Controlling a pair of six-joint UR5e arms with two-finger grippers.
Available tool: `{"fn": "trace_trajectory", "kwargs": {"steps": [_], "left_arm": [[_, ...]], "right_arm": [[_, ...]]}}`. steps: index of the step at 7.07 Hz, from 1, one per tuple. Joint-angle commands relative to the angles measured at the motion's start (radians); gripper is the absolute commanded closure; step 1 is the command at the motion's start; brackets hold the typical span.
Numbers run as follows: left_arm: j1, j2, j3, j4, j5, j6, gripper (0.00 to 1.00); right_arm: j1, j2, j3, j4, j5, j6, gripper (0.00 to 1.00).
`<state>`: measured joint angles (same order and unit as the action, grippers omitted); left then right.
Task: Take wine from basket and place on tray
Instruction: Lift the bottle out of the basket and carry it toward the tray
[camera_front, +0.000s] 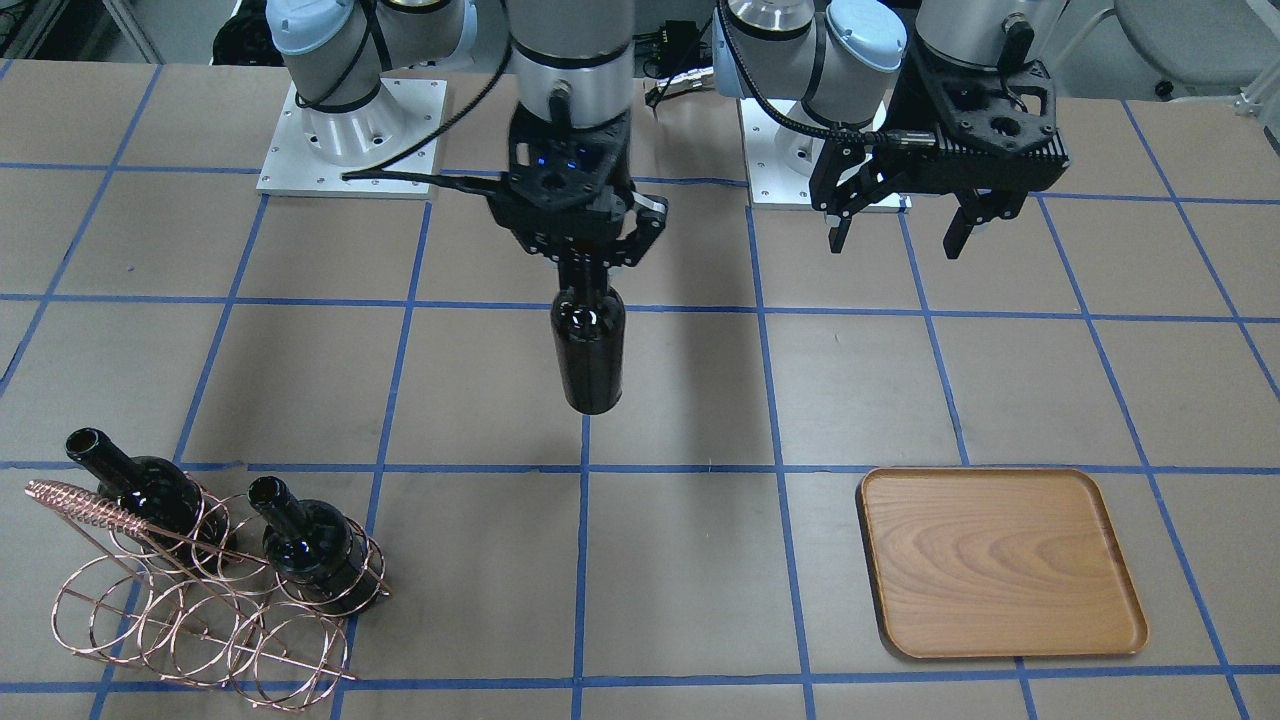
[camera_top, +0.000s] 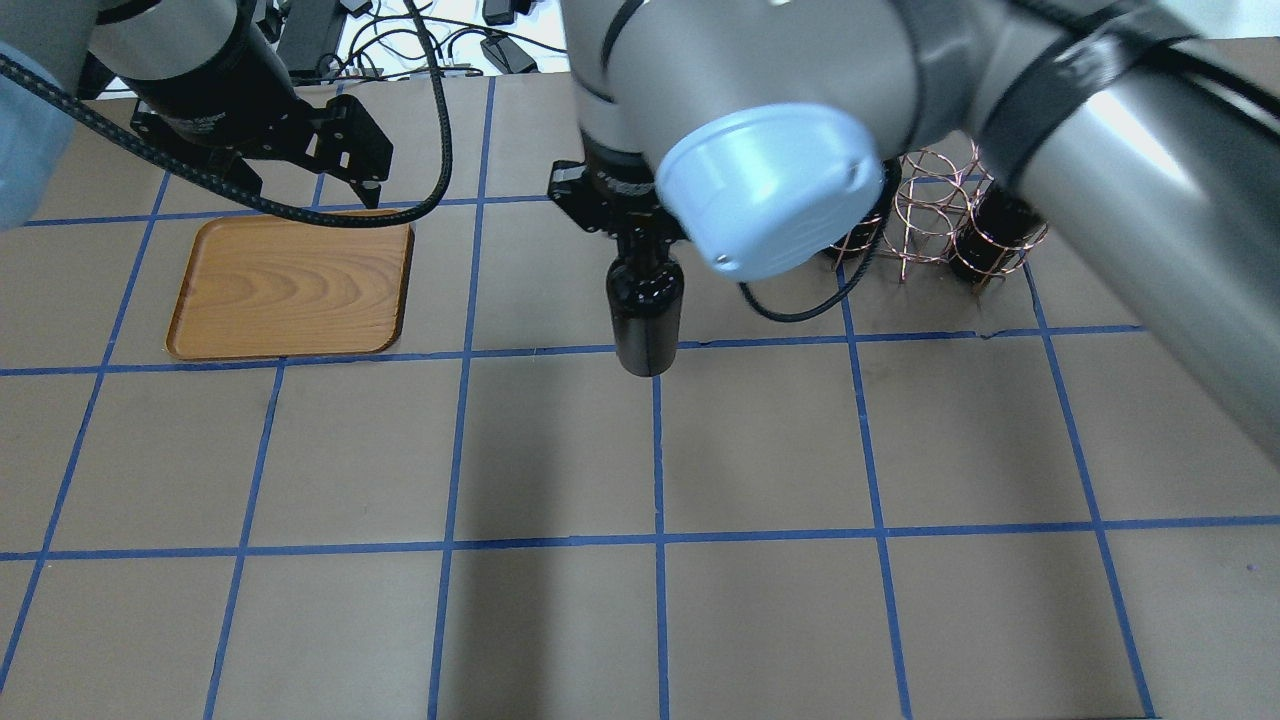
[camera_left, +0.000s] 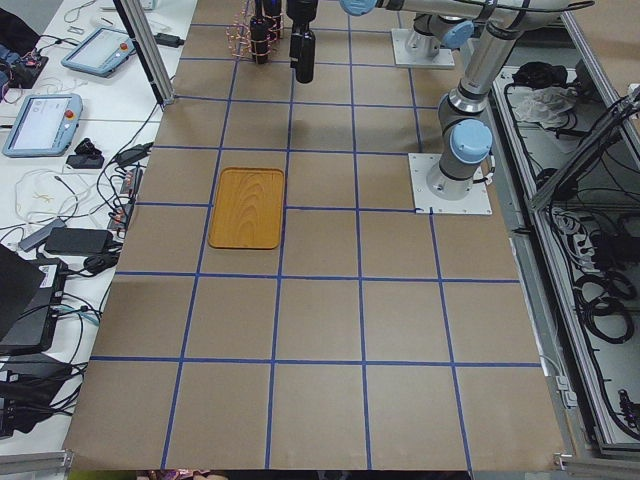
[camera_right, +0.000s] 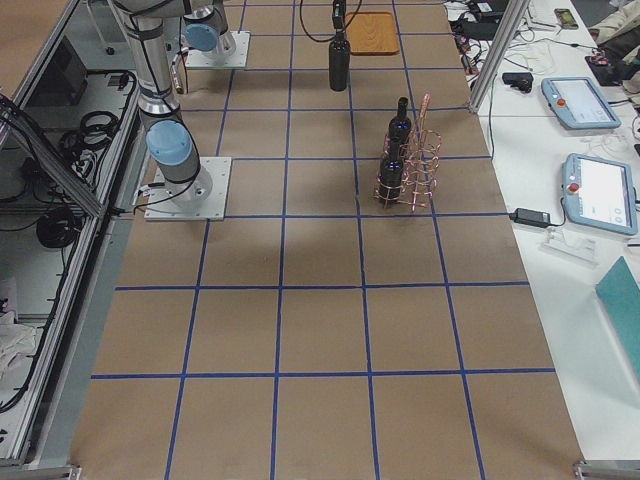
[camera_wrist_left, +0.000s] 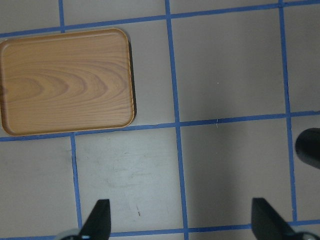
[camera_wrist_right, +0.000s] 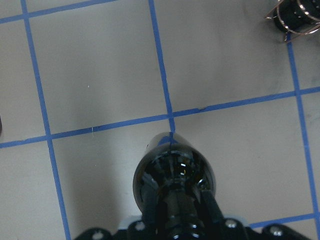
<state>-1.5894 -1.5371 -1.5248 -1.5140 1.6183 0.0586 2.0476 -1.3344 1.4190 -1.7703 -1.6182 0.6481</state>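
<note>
My right gripper is shut on the neck of a near-black wine bottle, which hangs upright above the table's middle. It also shows in the overhead view and the right wrist view. The copper wire basket stands at the robot's right and holds two more bottles. The wooden tray lies bare at the robot's left, also in the left wrist view. My left gripper is open and empty, hovering on the robot's side of the tray.
The brown table carries a blue tape grid. The arm base plates sit at the robot's edge. Teach pendants and cables lie on side benches past the table's long edge.
</note>
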Motion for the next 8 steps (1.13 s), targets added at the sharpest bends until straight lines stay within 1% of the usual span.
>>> {"fn": "trace_trajectory", "kwargs": {"steps": [1, 3, 4, 5, 6, 7, 8], "left_arm": [[0.0, 0.0, 0.0, 0.0, 0.0, 0.001, 0.0], [0.0, 0.002, 0.0, 0.0, 0.0, 0.001, 0.0], [0.002, 0.005, 0.0, -0.002, 0.002, 0.001, 0.0], [0.002, 0.005, 0.0, -0.002, 0.002, 0.001, 0.0], [0.002, 0.005, -0.002, -0.002, 0.002, 0.001, 0.0], [0.002, 0.005, -0.002, -0.008, 0.002, 0.001, 0.0], [0.003, 0.005, -0.002, -0.008, 0.0, 0.001, 0.0]], "right_arm": [[0.048, 0.089, 0.006, -0.08, -0.017, 0.07, 0.84], [0.054, 0.107, 0.024, -0.081, -0.011, 0.11, 0.78], [0.054, 0.113, 0.038, -0.083, -0.011, 0.101, 0.78], [0.054, 0.115, 0.037, -0.084, -0.011, 0.097, 0.66], [0.054, 0.115, 0.037, -0.11, -0.006, 0.111, 0.19], [0.054, 0.115, 0.035, -0.103, -0.003, 0.101, 0.0], [0.031, 0.104, 0.012, -0.101, -0.003, 0.073, 0.0]]}}
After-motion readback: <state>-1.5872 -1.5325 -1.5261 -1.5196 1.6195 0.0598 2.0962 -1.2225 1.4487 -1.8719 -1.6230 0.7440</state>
